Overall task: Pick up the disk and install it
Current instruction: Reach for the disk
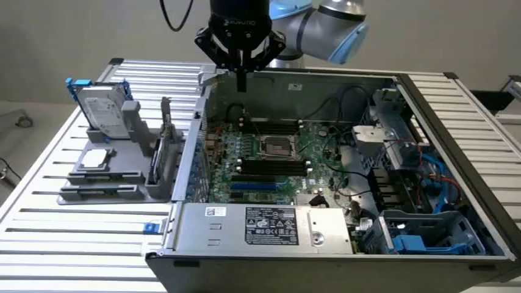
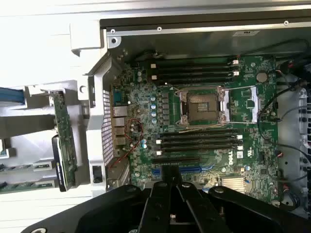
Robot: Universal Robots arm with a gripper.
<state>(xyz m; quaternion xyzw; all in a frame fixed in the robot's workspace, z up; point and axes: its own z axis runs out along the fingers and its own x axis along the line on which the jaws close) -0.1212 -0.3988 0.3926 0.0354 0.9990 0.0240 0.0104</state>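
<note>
One open computer case [image 1: 326, 271] takes up most of the slatted table [image 1: 49, 244], and closest to me is its silver power supply box [image 1: 269, 226], white label up, lying across the near end. A blue plastic bay [image 1: 427, 235] sits in the near corner on the exterior view's right. Past that, the green motherboard [image 1: 244, 152] lies flat on the case floor, with its processor socket [image 1: 275, 145] bare and dark memory slots on either side. Outside the case, on the exterior view's left, a grey holder [image 1: 122, 194] carries a small square chip [image 1: 95, 159] lying flat. A thin dark card [image 1: 165, 146] stands upright just beside the case wall. Behind them is the disk [image 1: 106, 110], parked on end with its long axis pointing up, leaning a touch, blue rails showing at the top and its broad labelled face turned roughly my way. Nothing is touching it. The gripper [image 1: 241, 84] hangs over the motherboard inside the case, pointing straight down, its fingers pinched together with nothing between them. So the disk lies off to the exterior view's left of the pincer, lower down and a little further from me, well apart from it, with the case wall and the card's slot in between. The pale blue arm [image 1: 326, 24] bends away behind.
</note>
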